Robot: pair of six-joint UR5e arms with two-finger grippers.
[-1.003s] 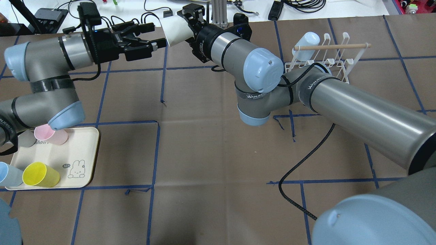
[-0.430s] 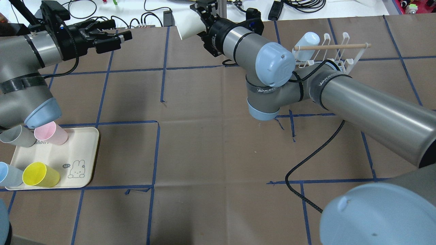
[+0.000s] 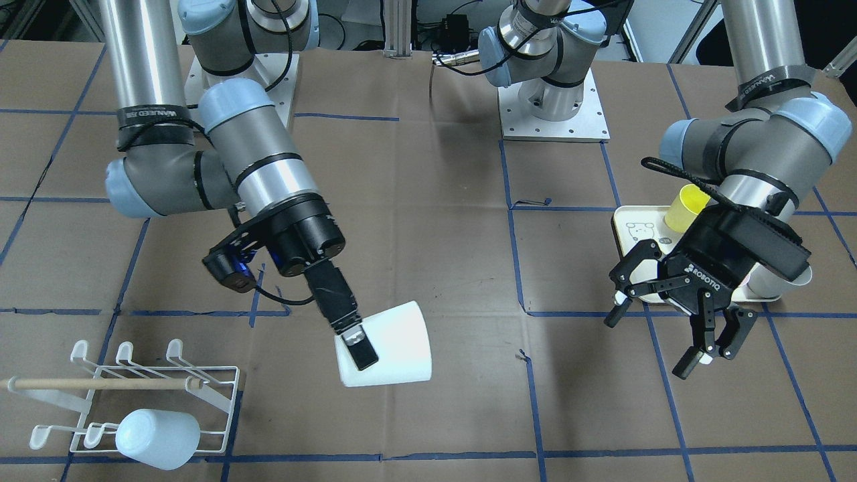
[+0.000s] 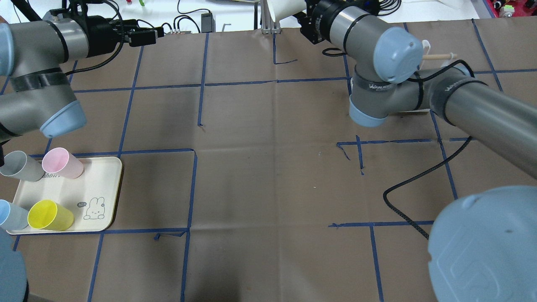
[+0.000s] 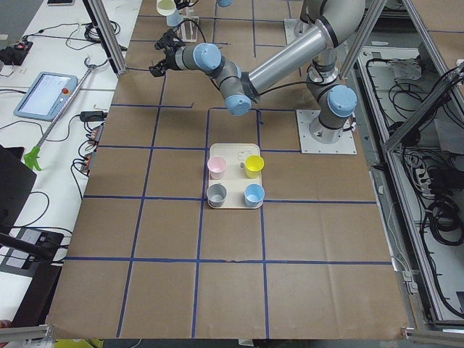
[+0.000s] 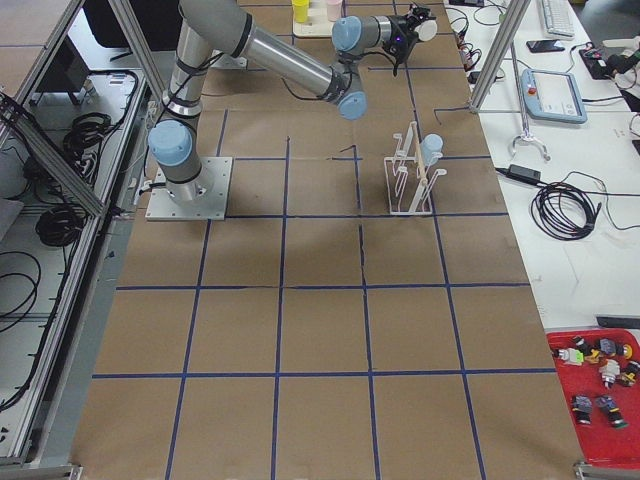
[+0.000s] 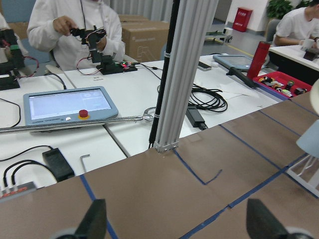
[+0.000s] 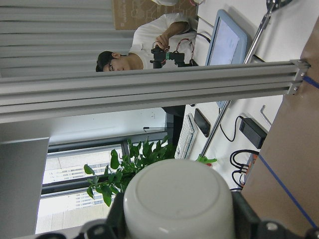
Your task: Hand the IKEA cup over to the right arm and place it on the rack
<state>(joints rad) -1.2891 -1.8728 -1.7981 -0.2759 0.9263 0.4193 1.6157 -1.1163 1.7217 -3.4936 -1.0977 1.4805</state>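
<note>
Silver-grey tubular arms (image 3: 268,161), pale blue joint caps (image 3: 227,104), braided black cables (image 4: 384,196); black left pincer (image 3: 649,345) marked ROBOTIQ

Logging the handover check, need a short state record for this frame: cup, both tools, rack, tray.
white cup: held off the table, lying sideways, gripped at its narrow base end
right tool: shut on white cup
left tool: open, empty, well apart from the cup
rack: carries one pale blue cup; white cup not yet on it
tray: holds grey cup, pink cup, blue cup, yellow cup
</note>
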